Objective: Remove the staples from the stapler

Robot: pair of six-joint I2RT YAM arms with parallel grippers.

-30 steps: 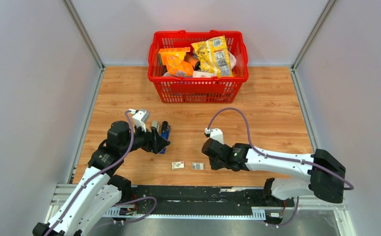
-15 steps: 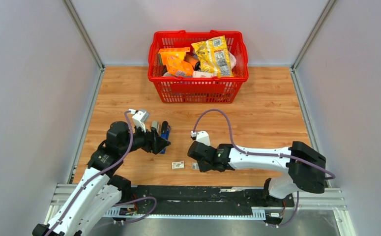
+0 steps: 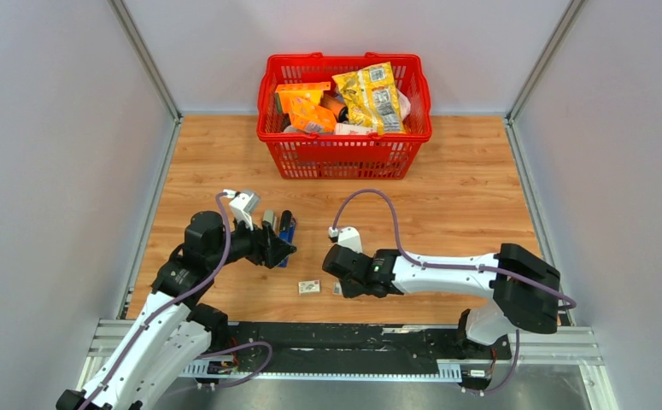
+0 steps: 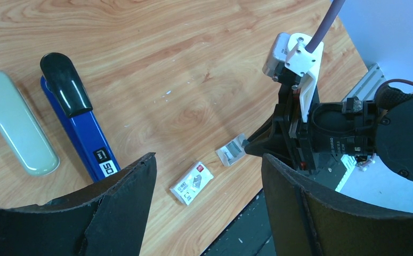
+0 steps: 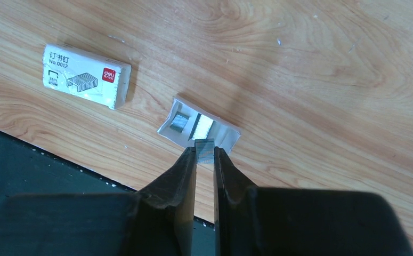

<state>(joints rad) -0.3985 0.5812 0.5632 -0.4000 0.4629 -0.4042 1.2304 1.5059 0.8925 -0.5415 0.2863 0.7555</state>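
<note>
— So, the right gripper?
— Clamped on a short grey strip of staples, just over an opened white packet near the table's near edge; a sealed packet lies to the left.
— And the left gripper?
— Fingers wide apart, empty, beside the blue stapler.

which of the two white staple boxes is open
The open box is the one at the tips of the right gripper, which pinches a staple strip: more grey staples show inside it. The printed box with the red logo lies shut.
</note>
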